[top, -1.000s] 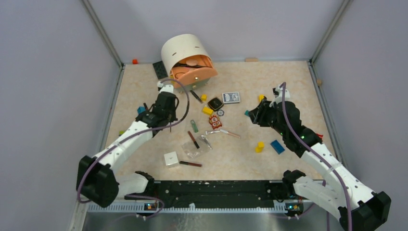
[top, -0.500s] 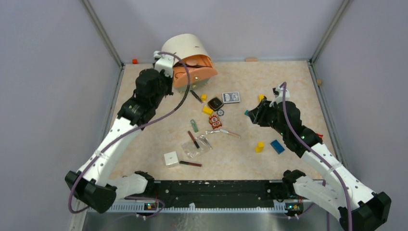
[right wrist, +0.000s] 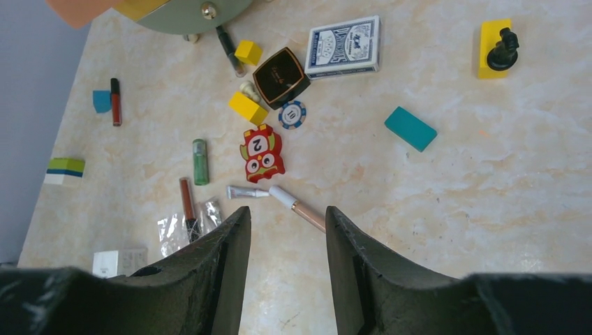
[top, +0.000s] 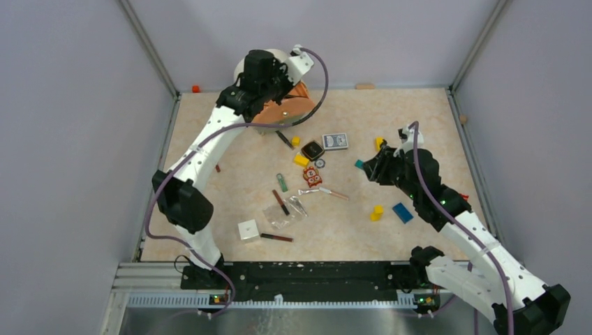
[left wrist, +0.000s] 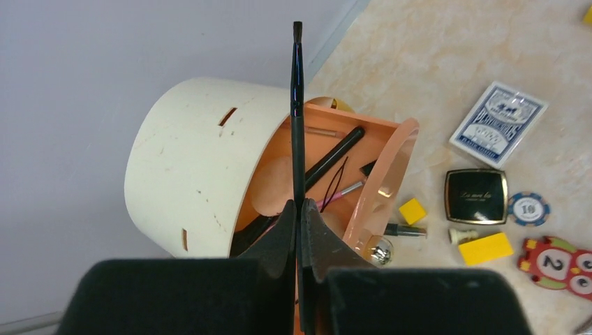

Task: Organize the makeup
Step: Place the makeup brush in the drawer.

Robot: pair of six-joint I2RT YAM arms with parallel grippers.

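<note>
My left gripper (left wrist: 299,206) is shut on the long black brush (left wrist: 297,105), held above the open orange drawer (left wrist: 391,174) of the cream round box (left wrist: 188,160). The drawer holds several dark sticks. In the top view the left gripper (top: 269,75) is over the box (top: 244,68). My right gripper (right wrist: 287,213) is open and empty above the table. Below it lie a silver tube (right wrist: 246,192), a pink-and-white stick (right wrist: 300,207), a green pencil (right wrist: 200,161), a dark-red pencil (right wrist: 186,199) on the clear pouch (right wrist: 174,230), and the black compact (right wrist: 281,77).
A blue-backed card deck (right wrist: 343,46), a red owl toy (right wrist: 262,153), a poker chip (right wrist: 292,114), yellow blocks (right wrist: 248,107) and a teal block (right wrist: 410,128) lie mid-table. A white box (top: 248,230) and another red pencil (top: 276,238) sit near the front. Grey walls enclose the table.
My left arm has swung from the table's left middle up and back to over the round box, carrying the brush. The right arm has barely moved.
</note>
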